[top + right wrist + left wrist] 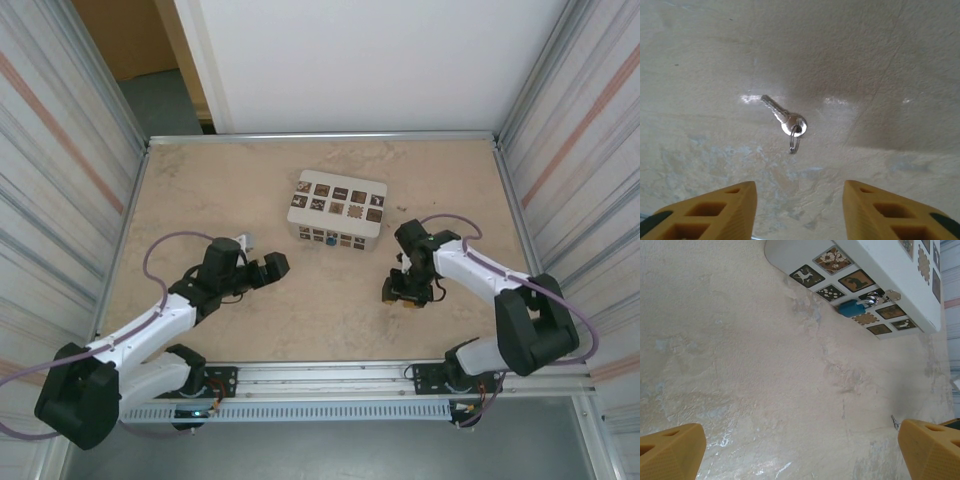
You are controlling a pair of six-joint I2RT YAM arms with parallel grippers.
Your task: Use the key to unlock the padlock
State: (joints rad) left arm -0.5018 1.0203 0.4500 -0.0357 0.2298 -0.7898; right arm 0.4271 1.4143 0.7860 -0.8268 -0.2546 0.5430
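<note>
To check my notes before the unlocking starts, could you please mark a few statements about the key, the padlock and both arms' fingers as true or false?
1. The small silver metal key with its wire ring lies flat on the beige table. True.
2. The right arm's fingers are clamped on that key. False: they stand apart with nothing between them, and the key is untouched.
3. The small bright-blue padlock sits at the patterned side of the pale box with brown squares. True.
4. The left arm's fingers grip the padlock. False: they are wide open, well short of the box.
5. The key is in the padlock. False: it lies alone on bare table.
</note>
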